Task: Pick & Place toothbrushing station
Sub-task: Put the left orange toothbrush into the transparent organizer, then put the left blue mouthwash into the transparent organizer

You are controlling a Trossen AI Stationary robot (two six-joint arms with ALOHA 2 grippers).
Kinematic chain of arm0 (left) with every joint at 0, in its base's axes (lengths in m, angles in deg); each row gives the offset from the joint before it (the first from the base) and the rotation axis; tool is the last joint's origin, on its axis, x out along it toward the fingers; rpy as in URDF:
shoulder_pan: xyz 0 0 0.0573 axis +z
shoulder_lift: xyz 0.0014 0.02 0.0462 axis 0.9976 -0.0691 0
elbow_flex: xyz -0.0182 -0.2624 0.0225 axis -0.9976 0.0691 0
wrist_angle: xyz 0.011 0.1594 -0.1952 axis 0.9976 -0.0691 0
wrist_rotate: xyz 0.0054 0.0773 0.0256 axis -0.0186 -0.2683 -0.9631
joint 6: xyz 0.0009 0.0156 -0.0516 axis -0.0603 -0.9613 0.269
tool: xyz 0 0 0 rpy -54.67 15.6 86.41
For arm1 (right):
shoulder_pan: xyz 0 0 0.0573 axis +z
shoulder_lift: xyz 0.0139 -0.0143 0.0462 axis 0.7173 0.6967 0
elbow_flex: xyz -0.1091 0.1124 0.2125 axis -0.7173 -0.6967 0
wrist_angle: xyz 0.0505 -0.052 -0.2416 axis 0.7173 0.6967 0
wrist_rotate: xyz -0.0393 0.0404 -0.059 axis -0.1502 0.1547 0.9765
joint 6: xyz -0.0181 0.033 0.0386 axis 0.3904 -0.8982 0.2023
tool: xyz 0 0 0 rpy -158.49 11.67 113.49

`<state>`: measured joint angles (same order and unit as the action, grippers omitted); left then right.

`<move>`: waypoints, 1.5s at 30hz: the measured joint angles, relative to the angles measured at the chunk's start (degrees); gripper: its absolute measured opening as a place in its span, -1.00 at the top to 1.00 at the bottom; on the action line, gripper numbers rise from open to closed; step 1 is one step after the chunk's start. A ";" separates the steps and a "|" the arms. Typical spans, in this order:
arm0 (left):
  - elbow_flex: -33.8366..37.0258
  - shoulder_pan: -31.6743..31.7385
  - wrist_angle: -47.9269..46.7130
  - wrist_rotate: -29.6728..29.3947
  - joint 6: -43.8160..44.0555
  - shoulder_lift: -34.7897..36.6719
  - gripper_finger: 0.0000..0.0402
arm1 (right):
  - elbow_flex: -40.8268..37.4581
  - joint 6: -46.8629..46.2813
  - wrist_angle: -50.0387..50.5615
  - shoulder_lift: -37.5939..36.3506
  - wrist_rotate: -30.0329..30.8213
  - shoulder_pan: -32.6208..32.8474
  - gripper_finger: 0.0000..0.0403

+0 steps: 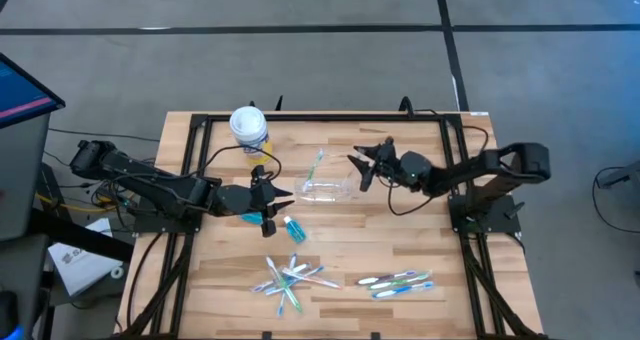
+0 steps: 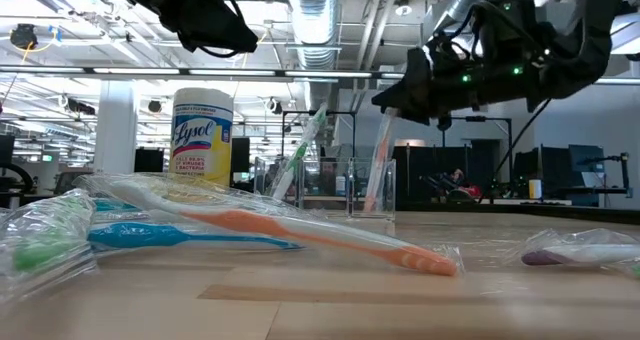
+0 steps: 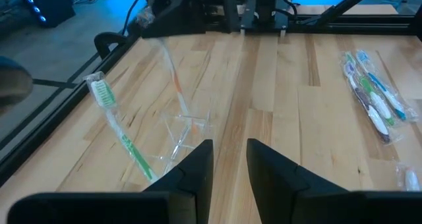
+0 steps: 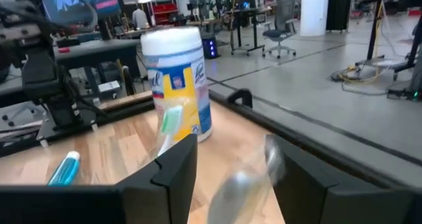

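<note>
Wooden table [image 1: 420, 280] bearing the toothbrushing station. Clear plastic cup [image 1: 327, 190] near table centre, seen upright in the low view, holding two brushes: a green-and-white toothbrush [image 1: 316, 166] leaning out toward the far edge, and an orange-tinted clear toothbrush [image 2: 379, 170] standing on the right-gripper side. Both also visible in the left wrist view, rising from the cup [image 3: 181, 135].

Right gripper [image 1: 362, 166] just beside the cup, on its right and far side, above table level. Fingers [image 4: 173, 168] part-way open, nothing clamped between them; blurred brush top [image 4: 247, 178] showing in the gap, contact not determinable.

Left gripper [image 1: 268, 202] just left of the cup, pointing at it. Fingers [image 3: 198, 168] part-way open with bare table visible in the gap; nothing held.

Teal toothpaste tube [image 1: 293, 228] lying just beside the left gripper, toward the near edge. Loose pile of wrapped toothbrushes [image 1: 292, 278] near the front edge, centre; second group of toothbrushes [image 1: 398, 283] to its right, well apart from the cup.

Wipes tub with yellow label [image 1: 249, 128] at the far edge, left of centre, upright, clear of both grippers.
</note>
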<state>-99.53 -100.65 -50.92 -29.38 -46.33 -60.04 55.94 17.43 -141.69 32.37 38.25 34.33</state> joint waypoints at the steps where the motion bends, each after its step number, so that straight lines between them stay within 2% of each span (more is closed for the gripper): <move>1: 0.00 0.00 0.01 0.00 -0.01 0.00 0.57 | 0.00 0.52 0.54 -0.82 0.02 -0.08 0.16; 12: 0.00 -0.15 -0.26 0.00 -0.02 0.00 0.57 | 0.00 3.08 7.07 -10.09 0.01 -2.42 0.15; 19: 0.00 -0.14 -4.85 2.29 0.83 0.00 0.57 | 0.00 5.46 10.84 -15.82 -0.04 -2.08 0.16; 25: 0.00 -0.13 -15.00 3.75 4.44 0.42 0.57 | 0.00 5.48 15.89 -19.47 -0.08 -0.24 0.15; 30: 0.00 -0.13 -24.93 9.04 5.99 0.81 0.57 | 0.00 5.49 18.14 -20.58 -0.17 1.96 0.18; 35: 0.00 0.08 -32.80 11.65 6.06 0.81 0.55 | 0.00 5.49 18.38 -20.79 -0.17 3.84 0.19; 41: 0.04 0.13 -41.08 13.29 9.52 0.81 0.39 | 0.00 5.49 18.86 -20.76 -0.17 5.20 0.18; 45: 2.50 0.13 -41.61 13.33 10.48 0.85 0.24 | 0.00 5.49 18.84 -20.76 -0.17 6.03 0.20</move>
<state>-97.03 -100.52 -92.53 -16.05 -35.85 -59.19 55.94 22.91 -122.85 11.60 38.08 40.36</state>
